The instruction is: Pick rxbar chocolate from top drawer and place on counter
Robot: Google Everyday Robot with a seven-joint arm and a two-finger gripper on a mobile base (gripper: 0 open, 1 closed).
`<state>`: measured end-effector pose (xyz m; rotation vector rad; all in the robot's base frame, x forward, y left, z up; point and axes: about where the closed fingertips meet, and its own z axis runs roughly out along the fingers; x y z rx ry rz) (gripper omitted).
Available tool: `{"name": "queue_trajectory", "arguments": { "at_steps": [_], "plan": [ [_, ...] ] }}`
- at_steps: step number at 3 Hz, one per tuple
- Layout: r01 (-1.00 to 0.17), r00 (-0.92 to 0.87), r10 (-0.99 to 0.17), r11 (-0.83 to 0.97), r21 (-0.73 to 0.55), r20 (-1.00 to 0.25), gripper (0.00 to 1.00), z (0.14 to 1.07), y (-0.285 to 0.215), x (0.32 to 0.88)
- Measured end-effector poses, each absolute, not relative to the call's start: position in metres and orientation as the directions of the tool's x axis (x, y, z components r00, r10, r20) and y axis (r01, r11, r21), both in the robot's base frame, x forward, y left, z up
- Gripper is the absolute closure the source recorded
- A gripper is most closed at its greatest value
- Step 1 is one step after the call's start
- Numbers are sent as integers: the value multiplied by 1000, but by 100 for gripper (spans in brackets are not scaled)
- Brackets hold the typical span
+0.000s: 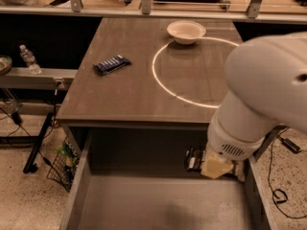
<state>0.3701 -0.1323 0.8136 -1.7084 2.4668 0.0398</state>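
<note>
My gripper [195, 160] hangs below the big white arm [259, 104], over the back right part of the open top drawer [158, 202], close under the counter's front edge. The arm hides most of it. A small dark shape shows at its tip; I cannot tell whether it is the rxbar chocolate or part of the gripper. No black bar lies on the visible drawer bottom. The counter [129, 92] carries the white ring of light [160, 83].
A dark blue wrapped bar [111, 64] lies on the counter's left part. A white bowl [186, 31] stands at the far edge on the ring. A water bottle [29, 59] stands on a shelf at the left. A wire basket [62, 169] and cables are on the floor.
</note>
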Motion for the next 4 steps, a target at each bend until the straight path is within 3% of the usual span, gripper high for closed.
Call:
{"name": "queue_trajectory", "arguments": {
  "at_steps": [2, 4],
  "plan": [
    [-909, -258, -956, 289, -300, -139, 100, 927, -128, 424],
    [-891, -184, -943, 278, -358, -277, 100, 905, -117, 542]
  ]
}}
